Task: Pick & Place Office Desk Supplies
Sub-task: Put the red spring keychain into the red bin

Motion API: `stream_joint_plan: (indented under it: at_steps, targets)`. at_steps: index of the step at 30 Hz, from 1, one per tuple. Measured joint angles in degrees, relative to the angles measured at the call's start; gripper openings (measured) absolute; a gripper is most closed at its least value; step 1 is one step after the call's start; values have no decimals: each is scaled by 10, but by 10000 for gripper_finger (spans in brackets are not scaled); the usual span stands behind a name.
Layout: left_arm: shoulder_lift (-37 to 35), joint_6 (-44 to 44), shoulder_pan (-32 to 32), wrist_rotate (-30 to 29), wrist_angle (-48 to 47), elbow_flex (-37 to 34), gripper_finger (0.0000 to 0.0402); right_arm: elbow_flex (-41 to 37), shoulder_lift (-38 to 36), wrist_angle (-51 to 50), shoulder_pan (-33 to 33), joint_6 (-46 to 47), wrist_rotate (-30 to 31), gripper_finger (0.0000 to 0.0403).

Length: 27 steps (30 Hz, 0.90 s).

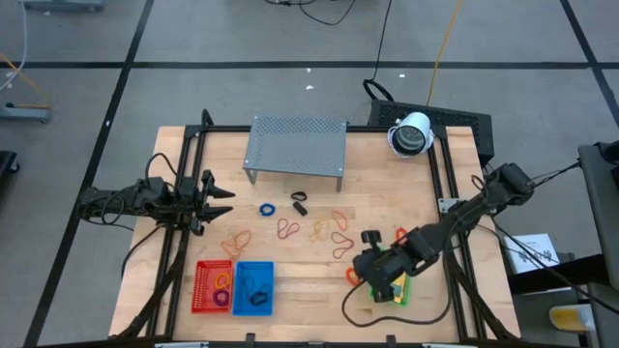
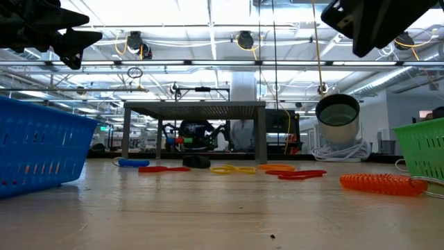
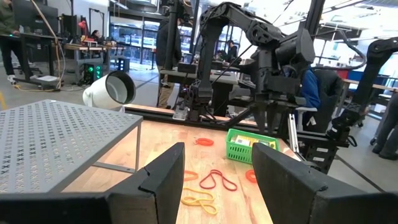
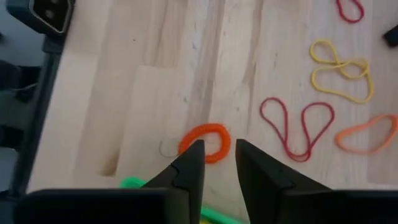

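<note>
Rubber-band loops lie flat on the wooden table: red (image 4: 298, 127), yellow (image 4: 339, 68) and orange (image 4: 364, 134). An orange coiled ring (image 4: 205, 142) lies beside the green basket (image 1: 392, 287), which holds yellow packets (image 3: 261, 144). A blue ring (image 1: 267, 208) and a black clip (image 1: 298, 203) lie before the grey shelf (image 1: 295, 145). My right gripper (image 4: 217, 149) hovers above the orange coiled ring, slanting down, narrowly open with nothing between its fingers. My left gripper (image 3: 217, 155) waits open at the table's left side (image 1: 218, 193), pointing level.
A red basket (image 1: 213, 287) and a blue basket (image 1: 253, 287) stand at the near edge, left of centre. A white cylinder-shaped device (image 1: 411, 135) sits at the far right corner. Another black thing (image 1: 369, 237) lies close to the black clip. Bare wood spans the near middle.
</note>
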Motion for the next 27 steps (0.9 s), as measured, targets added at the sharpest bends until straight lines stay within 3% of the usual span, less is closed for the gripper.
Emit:
stream_joint_plan:
  at_steps: [9,21,27]
  targets:
    - [0,0,0,0,0,0,198,0,42,-4,-17,-4,0,116]
    - [0,0,0,0,0,0,198,0,97,-3,-24,3,-19,128]
    - [0,0,0,0,0,0,198,0,122,7,-36,31,-61,128]
